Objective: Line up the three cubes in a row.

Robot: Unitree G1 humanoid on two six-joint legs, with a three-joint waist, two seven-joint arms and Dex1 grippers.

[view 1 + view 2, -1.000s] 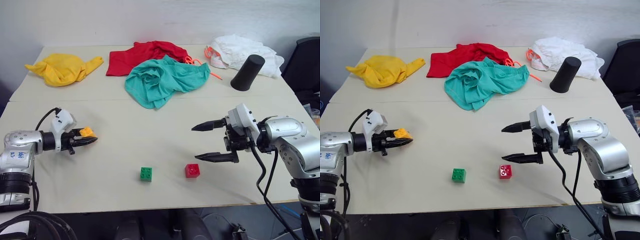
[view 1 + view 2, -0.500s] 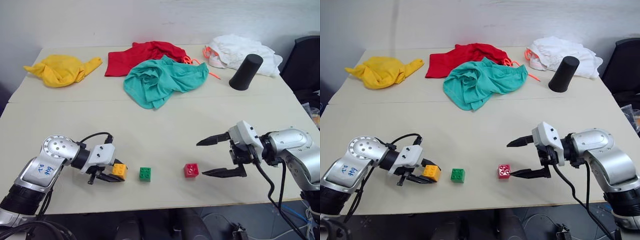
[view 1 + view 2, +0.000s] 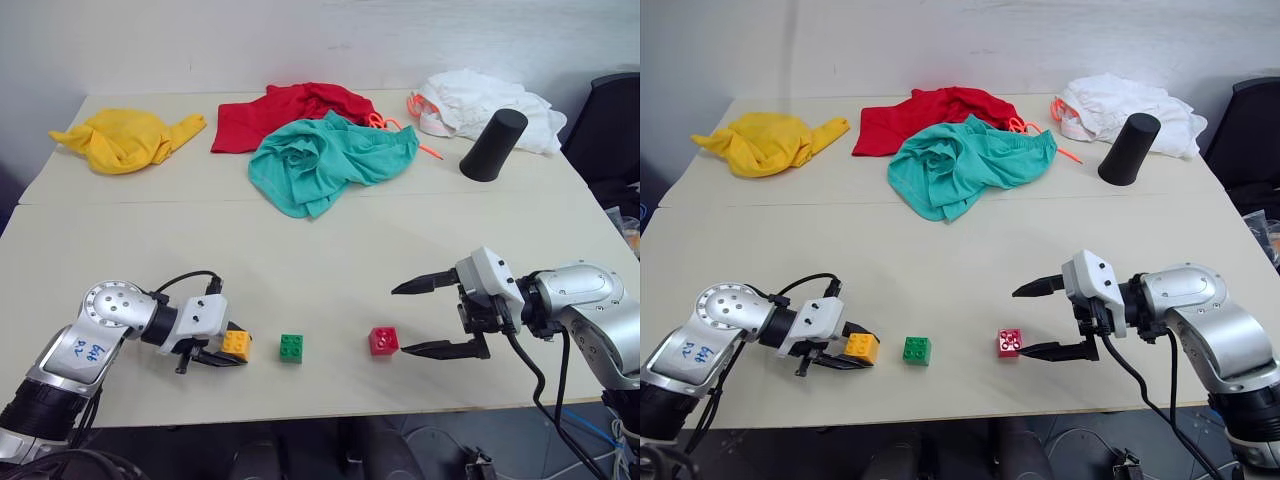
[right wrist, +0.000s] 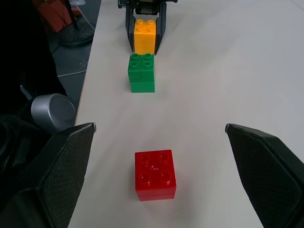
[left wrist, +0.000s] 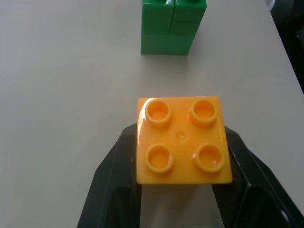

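Left gripper: my left gripper (image 3: 228,352) is clamped on the orange-yellow cube (image 3: 236,345), one black finger on each side of it, studs facing up in the left wrist view
Orange-yellow cube: low at the table (image 3: 300,250), near its front edge, just to the left of the green cube; I cannot tell whether its base is resting on the surface or a touch above it
Green cube: the green cube (image 3: 292,347) sits on the table between the other two, closer to the orange-yellow one than to the red one
Red cube: the red cube (image 3: 383,341) sits on the table to the right of the green one, studs up, with a wider gap on that side
Right gripper: my right gripper (image 3: 414,320) has its fingers spread wide apart and holds nothing; it hangs just to the right of the red cube, lower fingertip close to it but not touching
Row so far: the right wrist view looks down the line and shows red, green and orange-yellow roughly in file, so I judge the row nearly formed
Left to do: let go of the orange-yellow cube, then perhaps nudge the red cube nearer the green one to even the spacing
Elsewhere: the yellow cloth (image 3: 128,137), red cloth (image 3: 285,108), teal cloth (image 3: 325,160) and black cup (image 3: 494,145) lie at the far side, clear of the row
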